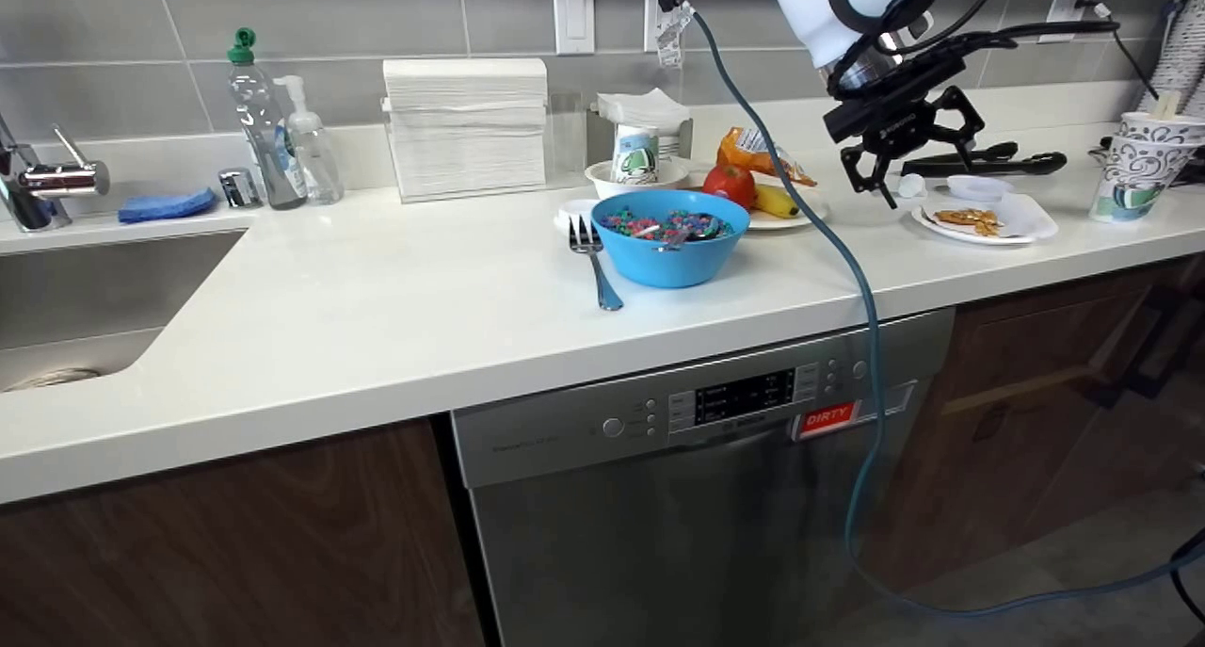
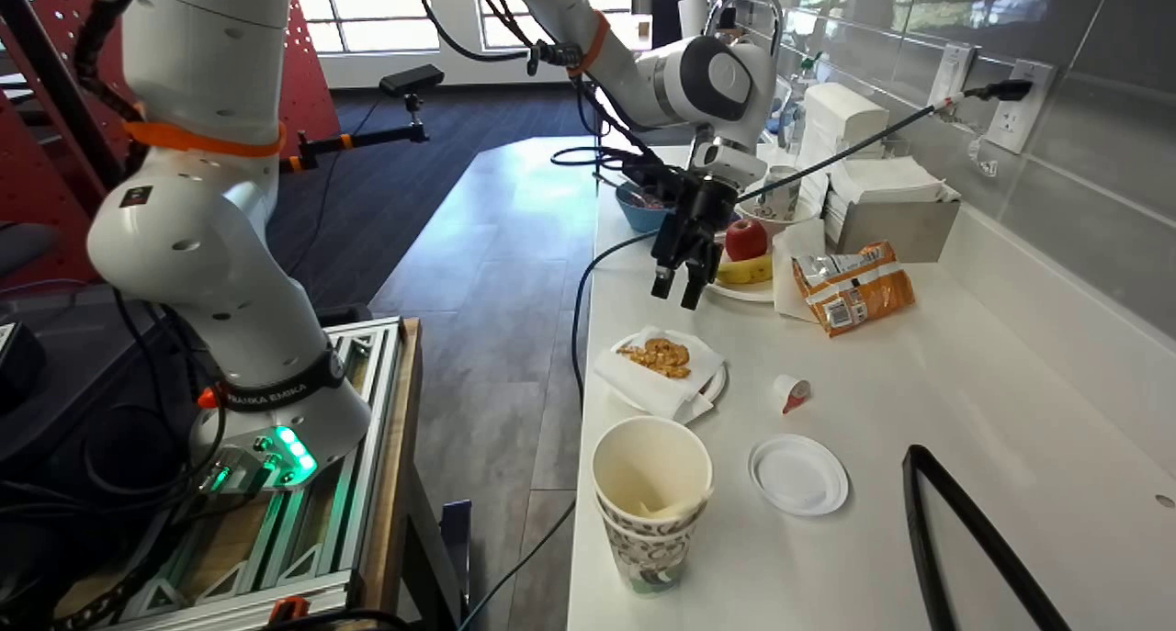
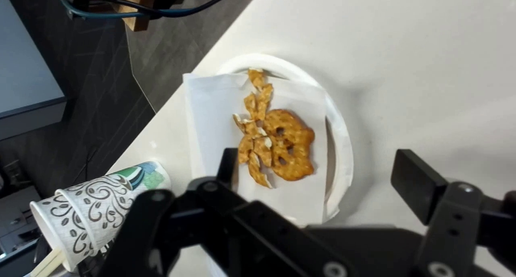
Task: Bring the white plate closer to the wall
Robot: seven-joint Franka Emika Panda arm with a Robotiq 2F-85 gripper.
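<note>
The white plate (image 1: 979, 239) lies on the counter near its front edge, with a white napkin and brown pretzel bits on it. It shows in an exterior view (image 2: 717, 385) and in the wrist view (image 3: 342, 148), where the napkin covers much of it. My gripper (image 1: 929, 184) is open and empty above the counter close to the plate; it also shows in an exterior view (image 2: 676, 293). In the wrist view my gripper (image 3: 322, 176) has one finger over the napkin and one past the plate's rim. The grey tiled wall (image 1: 311, 25) runs behind the counter (image 2: 864, 557).
Stacked patterned cups (image 2: 648, 530) stand beside the plate. A white lid (image 2: 797, 475), a small creamer cup (image 2: 790, 392) and a black V-shaped tool (image 2: 983, 530) lie wallward. A blue bowl (image 1: 670, 261), fruit (image 1: 730, 186) and an orange bag (image 2: 854, 291) are nearby. A blue cable (image 1: 861, 280) hangs across.
</note>
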